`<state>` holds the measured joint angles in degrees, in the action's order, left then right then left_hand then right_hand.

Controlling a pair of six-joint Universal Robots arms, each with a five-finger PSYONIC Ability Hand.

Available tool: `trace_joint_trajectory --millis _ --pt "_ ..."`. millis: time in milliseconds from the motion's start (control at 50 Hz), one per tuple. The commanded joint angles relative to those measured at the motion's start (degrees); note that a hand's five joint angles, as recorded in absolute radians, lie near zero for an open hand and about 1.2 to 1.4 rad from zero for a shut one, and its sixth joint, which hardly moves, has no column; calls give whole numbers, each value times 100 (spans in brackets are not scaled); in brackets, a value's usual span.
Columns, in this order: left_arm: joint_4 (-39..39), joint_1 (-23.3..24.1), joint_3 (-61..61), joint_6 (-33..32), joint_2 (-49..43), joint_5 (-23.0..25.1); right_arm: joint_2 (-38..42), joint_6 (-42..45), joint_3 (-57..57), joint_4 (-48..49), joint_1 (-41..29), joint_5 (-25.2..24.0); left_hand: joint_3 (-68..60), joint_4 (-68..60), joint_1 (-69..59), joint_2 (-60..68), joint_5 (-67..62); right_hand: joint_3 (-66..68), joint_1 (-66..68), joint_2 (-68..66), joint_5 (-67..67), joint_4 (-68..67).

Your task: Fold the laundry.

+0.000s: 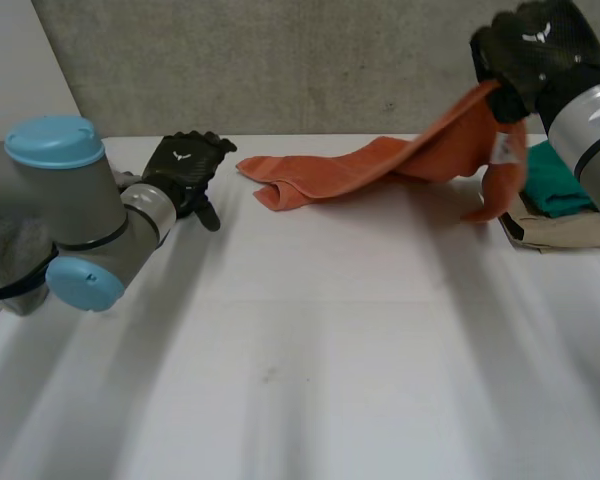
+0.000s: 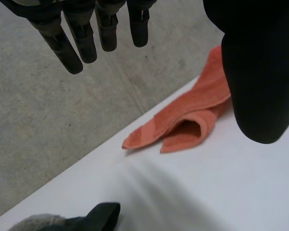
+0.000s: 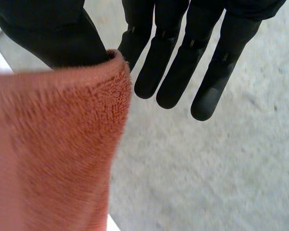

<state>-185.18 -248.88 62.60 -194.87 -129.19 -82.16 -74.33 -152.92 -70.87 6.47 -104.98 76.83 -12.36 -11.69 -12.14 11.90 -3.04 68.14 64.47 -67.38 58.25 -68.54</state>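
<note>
An orange towel (image 1: 380, 165) stretches from the far middle of the white table (image 1: 300, 350) up to the right. Its left end (image 2: 183, 120) lies doubled over on the table near the far edge. My right hand (image 1: 535, 50) holds the towel's right end in the air, an edge of the cloth (image 3: 53, 159) pinched between thumb and a finger, the other fingers (image 3: 168, 72) straight. My left hand (image 1: 185, 165) hovers at the far left of the table, a short way from the towel's left end. Its fingers (image 2: 82, 38) are straight and hold nothing.
A folded green cloth (image 1: 555, 180) lies on a beige one (image 1: 570, 230) at the table's right edge, under my right arm. A fuzzy grey cloth (image 2: 38, 222) sits by my left arm. A grey wall stands behind the table's far edge.
</note>
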Motion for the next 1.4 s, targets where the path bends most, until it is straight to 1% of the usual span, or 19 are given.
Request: trace_joint_trajectory --millis 20,180,360,440,460,480,520,540,640,680,780,840,900,1000,1100,1240,1320,1340,1400 --pt "113 163 -818 564 -518 7 -765 -36 126 -550 -435 -247 236 169 214 -190 304 1186 1553 -1262 1175 -1146" --pt "525 497 -1547 652 -1037 148 -1451 -273 100 -822 -760 -422 236 169 214 -190 304 1186 1553 -1262 1175 -1146" --pt "1018 893 -2137 723 -1512 42 -2023 -449 249 -1156 -980 -555 -86 -152 -108 131 -17 1186 1553 -1262 1175 -1146" --pt "1325 981 -2287 758 -1609 -28 -2190 -581 363 -1262 -981 -528 -2469 -2535 -2491 2514 -2401 1186 1553 -1262 1175 -1146" --pt "1492 1016 -2304 732 -1635 -63 -2208 -642 407 -1297 -954 -520 -4409 -4475 -4431 4454 -4340 1186 1553 -1262 1175 -1146" --pt "1580 1034 -2296 732 -1635 -89 -2208 -669 425 -1306 -928 -511 -5227 -5294 -5249 5273 -5159 1186 1553 -1262 1175 -1146" --pt "1747 1043 -2296 688 -1609 -168 -2208 -704 443 -1315 -832 -493 -6608 -6674 -6630 6653 -6540 1186 1553 -1262 1175 -1146" --pt "1922 982 -2270 653 -1539 -334 -2165 -713 451 -1315 -683 -484 -6763 -6829 -6785 6808 -6694 1186 1553 -1262 1175 -1146" --pt "2205 534 -1814 416 -758 -810 -1919 -713 425 -1324 -102 -484 -6764 -6831 -6786 6810 -6696 1186 1553 -1262 1175 -1146" --pt "2205 402 -1515 258 -363 -706 -1796 -722 390 -1341 91 -502 -6764 -6831 -6786 6810 -6696 1186 1553 -1262 1175 -1146" --pt "2161 112 -365 -409 1216 119 -1348 -704 127 -1534 408 -502 -6764 -6831 -6786 6810 -6696 1186 1553 -1262 1175 -1146" --pt "2161 59 137 -630 1974 332 -1067 -608 -153 -1552 434 -476 -6764 -6831 -6786 6810 -6696 1186 1553 -1262 1175 -1146" --pt "2144 50 437 -779 2319 254 -751 -389 -444 -1526 426 -458 -6764 -6831 -6786 6810 -6696 1186 1553 -1262 1175 -1146" --pt "2310 23 438 -1149 2083 34 -118 -45 -708 -1421 329 -335 -6764 -6831 -6786 6810 -6696 1186 1553 -1262 1175 -1146" --pt "2425 41 -220 -1694 889 -230 831 166 -560 -1070 162 -72 -6764 -6831 -6786 6810 -6696 1186 1553 -1262 1175 -1146" --pt "2293 94 -2653 -1782 -439 -564 1887 34 775 195 -5 570 -6764 -6831 -6786 6810 -6696 1186 1553 -1262 1175 -1146" --pt "1767 190 -4086 -1712 -554 -582 2195 -89 1812 1241 -31 939 -6764 -6831 -6786 6810 -6696 1186 1553 -1262 1175 -1146" --pt "1365 208 -4428 -1686 -511 -617 2247 -158 2179 1669 -23 1053 -6764 -6831 -6786 6810 -6696 1186 1553 -1262 1175 -1146" --pt "783 225 -4625 -1606 -344 -740 2283 -238 2674 2199 -22 1124 -6764 -6831 -6786 6810 -6696 1186 1553 -1262 1175 -1146"
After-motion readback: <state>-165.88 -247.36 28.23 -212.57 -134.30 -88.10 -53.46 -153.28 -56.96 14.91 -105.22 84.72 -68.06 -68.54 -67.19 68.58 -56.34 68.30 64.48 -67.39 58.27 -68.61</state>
